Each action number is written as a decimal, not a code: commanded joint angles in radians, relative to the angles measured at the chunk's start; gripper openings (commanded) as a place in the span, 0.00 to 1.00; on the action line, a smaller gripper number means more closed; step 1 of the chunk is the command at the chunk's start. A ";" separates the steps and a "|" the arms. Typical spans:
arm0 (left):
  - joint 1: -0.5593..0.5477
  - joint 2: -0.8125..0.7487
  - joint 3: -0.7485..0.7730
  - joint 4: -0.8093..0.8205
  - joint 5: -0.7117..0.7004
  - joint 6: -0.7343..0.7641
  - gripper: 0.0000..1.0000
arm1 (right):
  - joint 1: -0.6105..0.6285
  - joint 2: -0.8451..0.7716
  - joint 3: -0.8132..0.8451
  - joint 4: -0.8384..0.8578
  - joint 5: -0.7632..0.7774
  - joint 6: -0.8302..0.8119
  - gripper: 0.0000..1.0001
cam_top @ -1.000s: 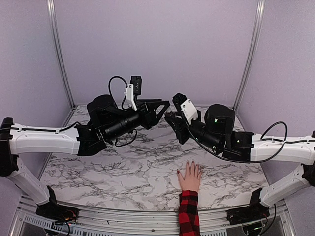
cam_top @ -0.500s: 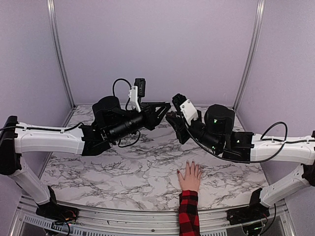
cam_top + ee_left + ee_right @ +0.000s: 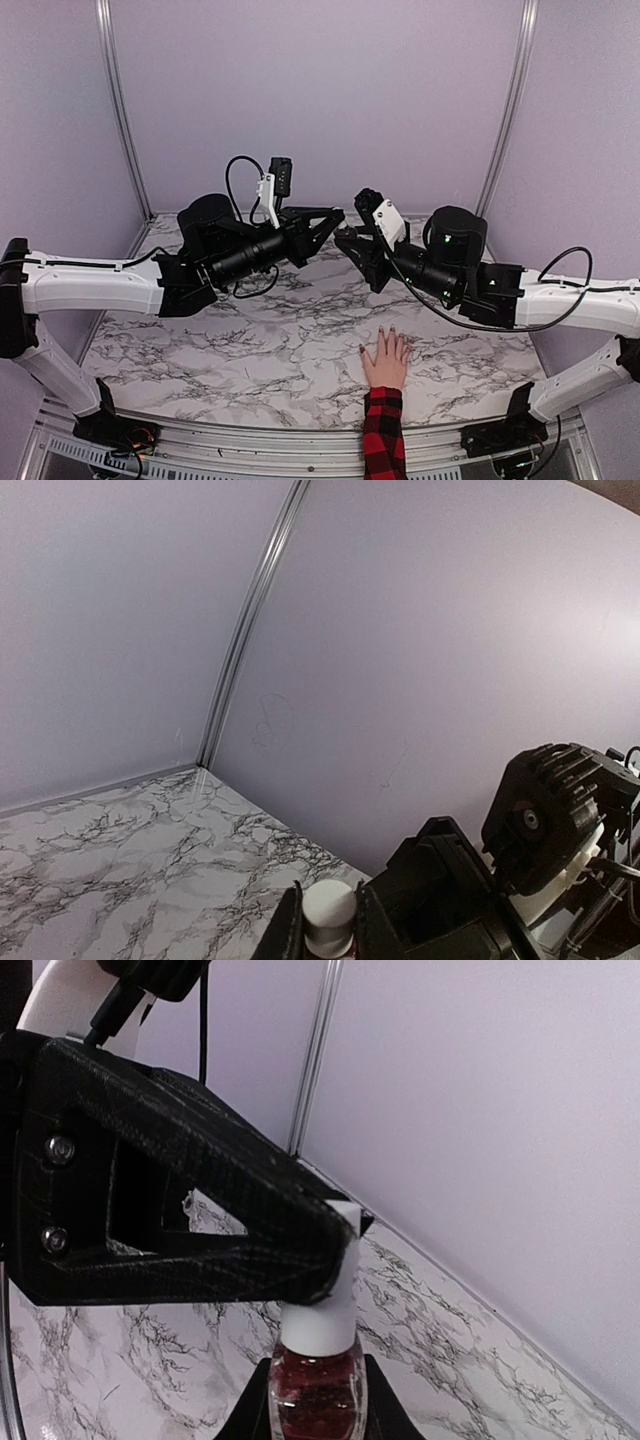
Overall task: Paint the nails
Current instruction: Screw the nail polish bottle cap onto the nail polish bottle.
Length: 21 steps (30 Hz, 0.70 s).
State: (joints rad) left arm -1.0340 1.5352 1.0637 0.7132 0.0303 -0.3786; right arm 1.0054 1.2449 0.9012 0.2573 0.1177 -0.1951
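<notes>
A pale hand [image 3: 385, 359] in a red-and-black plaid sleeve lies flat on the marble table at the front. Its nails [image 3: 383, 331] are tiny dark tips. My right gripper [image 3: 315, 1400] is shut on a nail-polish bottle [image 3: 316, 1395] of dark red polish, held in the air above the table's middle. My left gripper [image 3: 328, 920] is shut on the bottle's white cap [image 3: 329, 915], which also shows in the right wrist view [image 3: 328, 1305]. The two grippers meet tip to tip in the top view, left gripper [image 3: 338, 222] and right gripper [image 3: 350, 242].
The marble table [image 3: 250, 340] is walled by lilac panels with metal corner posts [image 3: 118, 110]. Both arms reach in from the sides above the table's middle. The hand lies under the right arm, near the front edge.
The left arm swung slightly right, then back left. The right arm's wrist shifted a little right and up. The grippers stay together at the bottle. The hand has not moved.
</notes>
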 commanded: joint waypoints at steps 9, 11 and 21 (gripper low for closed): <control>0.000 -0.029 -0.069 -0.010 0.317 0.121 0.00 | -0.087 -0.039 0.083 0.065 -0.587 0.075 0.00; 0.000 -0.026 -0.073 -0.010 0.377 0.140 0.00 | -0.097 -0.043 0.082 0.080 -0.648 0.089 0.00; 0.000 -0.028 -0.091 -0.010 0.617 0.189 0.00 | -0.106 -0.031 0.103 0.102 -0.958 0.084 0.00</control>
State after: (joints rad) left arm -1.0031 1.4662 0.9947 0.7948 0.4461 -0.1921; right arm 0.8680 1.2106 0.9104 0.2314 -0.6022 -0.0822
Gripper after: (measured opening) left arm 0.125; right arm 0.216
